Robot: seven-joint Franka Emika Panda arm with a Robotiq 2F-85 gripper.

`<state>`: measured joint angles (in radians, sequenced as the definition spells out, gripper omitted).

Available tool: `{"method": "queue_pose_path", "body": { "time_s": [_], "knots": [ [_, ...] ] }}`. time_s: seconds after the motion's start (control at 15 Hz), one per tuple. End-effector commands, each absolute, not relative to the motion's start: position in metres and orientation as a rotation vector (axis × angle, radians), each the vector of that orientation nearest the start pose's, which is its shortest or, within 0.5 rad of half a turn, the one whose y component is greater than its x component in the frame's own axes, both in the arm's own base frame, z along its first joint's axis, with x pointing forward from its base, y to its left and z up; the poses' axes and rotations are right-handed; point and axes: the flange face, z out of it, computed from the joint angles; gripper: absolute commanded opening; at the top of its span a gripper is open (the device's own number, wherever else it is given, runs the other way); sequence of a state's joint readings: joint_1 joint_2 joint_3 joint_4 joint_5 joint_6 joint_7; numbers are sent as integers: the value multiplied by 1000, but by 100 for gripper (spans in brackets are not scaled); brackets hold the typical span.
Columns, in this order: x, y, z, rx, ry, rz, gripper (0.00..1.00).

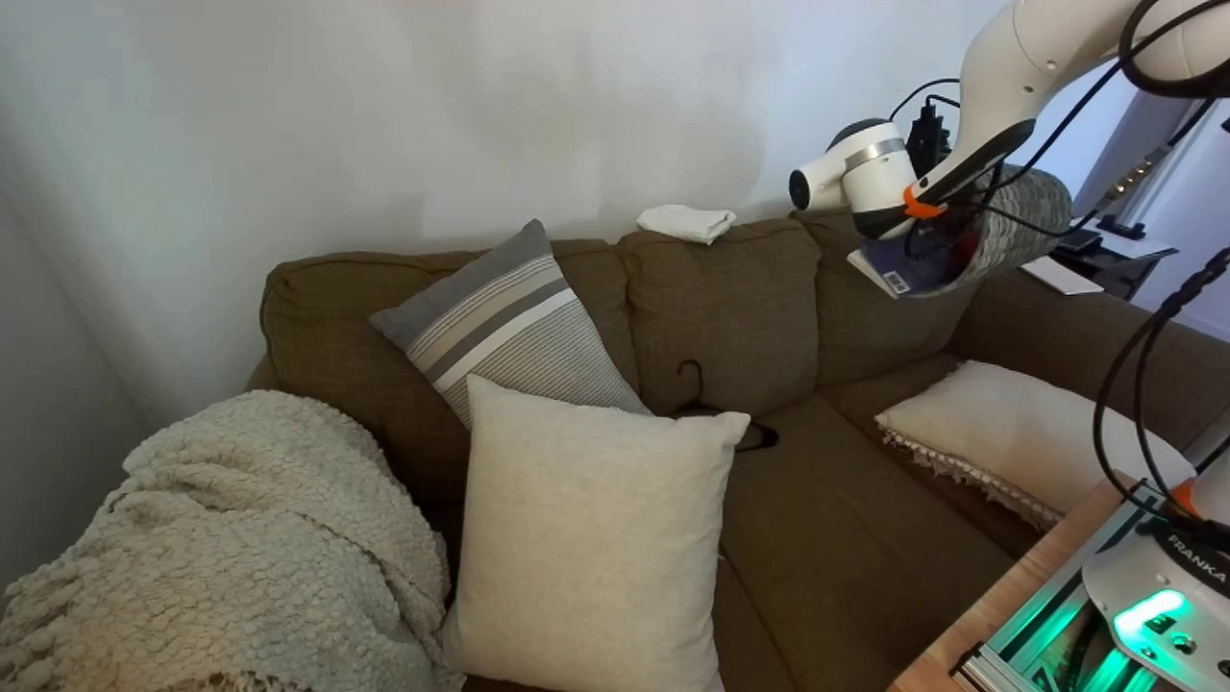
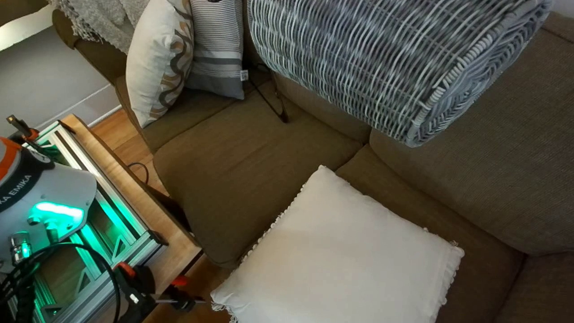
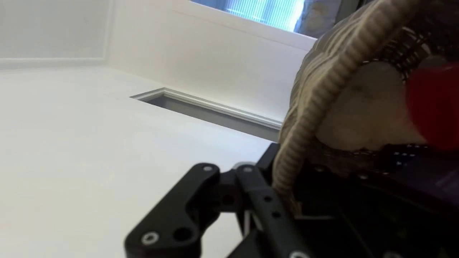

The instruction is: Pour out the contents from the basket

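Note:
The grey woven basket is held in the air on its side above the sofa's back cushions. Its mouth faces left and slightly down in an exterior view; its wall and base show large in an exterior view. My gripper is shut on the basket's rim. Inside, the wrist view shows a whitish rounded lump, a red object and a dark item with small white marks. A purple-blue flat book-like item with a barcode pokes out at the mouth. The fingertips are partly hidden in shadow.
The brown sofa lies below. It bears a striped pillow, a cream pillow, a fringed white pillow, a black hanger and a fleecy blanket. A white folded cloth lies on the backrest.

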<state>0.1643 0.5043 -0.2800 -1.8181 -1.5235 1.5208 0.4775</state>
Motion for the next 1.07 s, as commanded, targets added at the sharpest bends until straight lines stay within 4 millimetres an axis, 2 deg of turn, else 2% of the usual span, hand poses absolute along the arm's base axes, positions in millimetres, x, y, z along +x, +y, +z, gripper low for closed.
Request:
{"method": "queue_pose_path", "body": {
  "time_s": [0.0, 0.2, 0.53, 0.67, 0.8, 0.93, 1.0],
  "knots": [
    [609, -149, 329, 1291, 79, -413, 3],
    [607, -132, 306, 1225, 90, -475, 3],
    [604, -127, 288, 1098, 139, -568, 3],
    [605, -131, 291, 1035, 189, -597, 3],
    [610, -139, 310, 995, 316, -562, 3],
    [611, -167, 330, 1045, 385, -414, 3],
    [610, -189, 337, 1126, 352, -354, 3]
  ]
}}
